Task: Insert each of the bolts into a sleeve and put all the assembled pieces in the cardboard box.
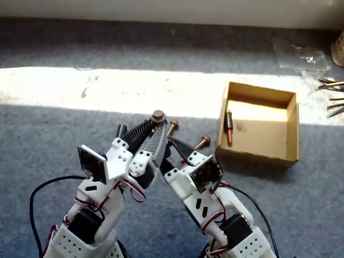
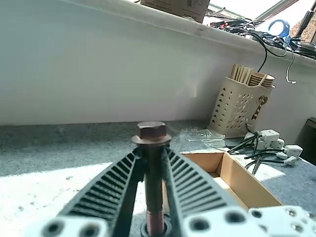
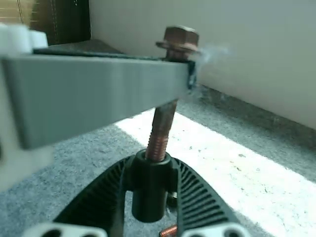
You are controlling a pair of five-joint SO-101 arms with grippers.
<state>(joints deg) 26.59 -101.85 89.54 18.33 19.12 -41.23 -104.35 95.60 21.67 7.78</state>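
Bolt (image 2: 153, 173) stands upright, clamped in left tool (image 2: 154, 150) angled forward, threads entering sleeve (image 3: 148, 193) gripped by right tool (image 3: 150, 167) below.

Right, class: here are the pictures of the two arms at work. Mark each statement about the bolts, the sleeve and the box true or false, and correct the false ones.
1. The left jaws are shut on a bolt held head up. True.
2. The cardboard box is empty. False: one assembled piece already lies inside it.
3. The right jaws hold a black sleeve under the bolt's threaded end. True.
4. Every bolt is either gripped or boxed. False: two loose bolts lie on the carpet between the jaws and the box.
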